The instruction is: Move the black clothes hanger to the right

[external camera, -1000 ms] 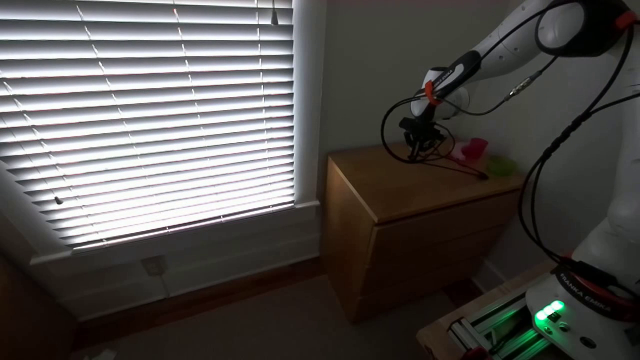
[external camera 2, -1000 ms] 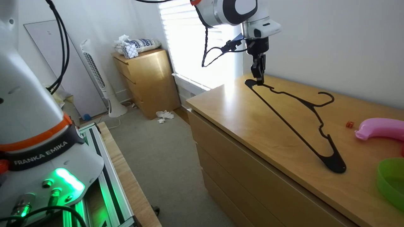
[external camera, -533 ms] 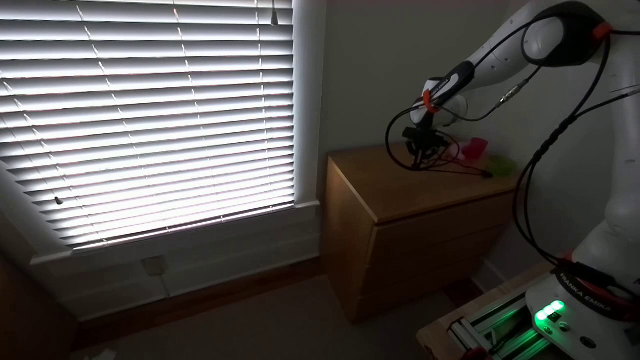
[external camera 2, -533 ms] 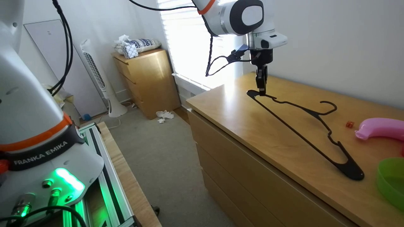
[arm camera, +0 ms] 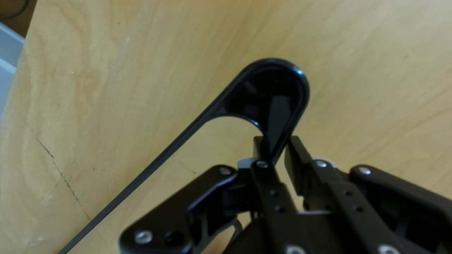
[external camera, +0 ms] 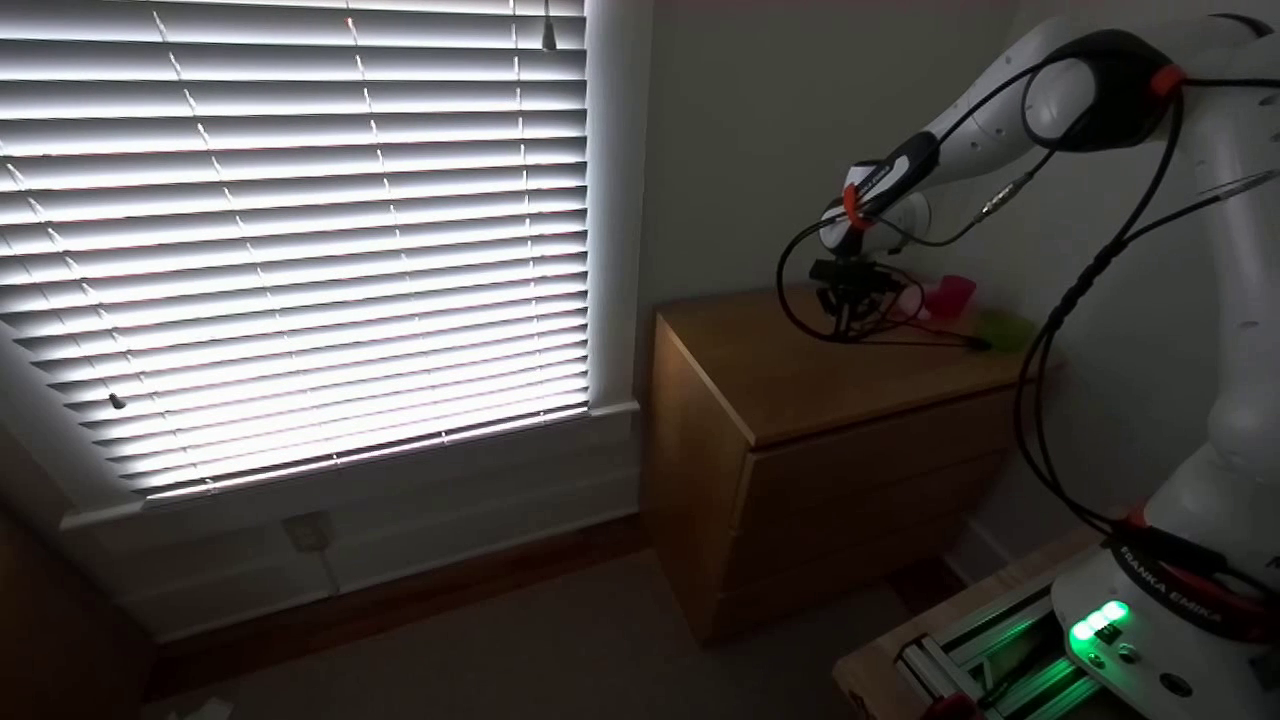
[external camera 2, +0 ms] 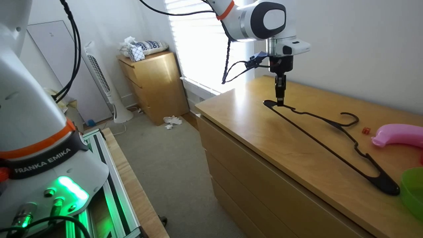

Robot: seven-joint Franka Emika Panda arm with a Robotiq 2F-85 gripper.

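Note:
The black clothes hanger (external camera 2: 383, 182) lies flat or nearly flat on the wooden dresser top, its hook towards the wall. My gripper (external camera 2: 280, 103) points down and is shut on the hanger's upper arm close to its rounded far end. In the wrist view the rounded end (arm camera: 279, 84) sticks out past my gripper (arm camera: 277, 148), with a finger on each side of the arm. In an exterior view my gripper (external camera: 845, 330) is dark, and the hanger (external camera: 978, 343) shows only as a thin line among cables. I cannot tell whether the hanger touches the wood all along.
The hanger's near end seems to touch a green bowl (external camera 2: 413, 190). A pink curved object (external camera 2: 400, 134) and a small red cube (external camera 2: 366, 130) lie beyond the hook. A red cup (external camera: 952, 296) stands near the wall. The dresser's front edge (external camera 2: 264, 157) runs alongside.
My gripper has come lower and moved right in the view that shows the hanger plainly. The hanger has moved right with it. The green bowl has shifted slightly right.

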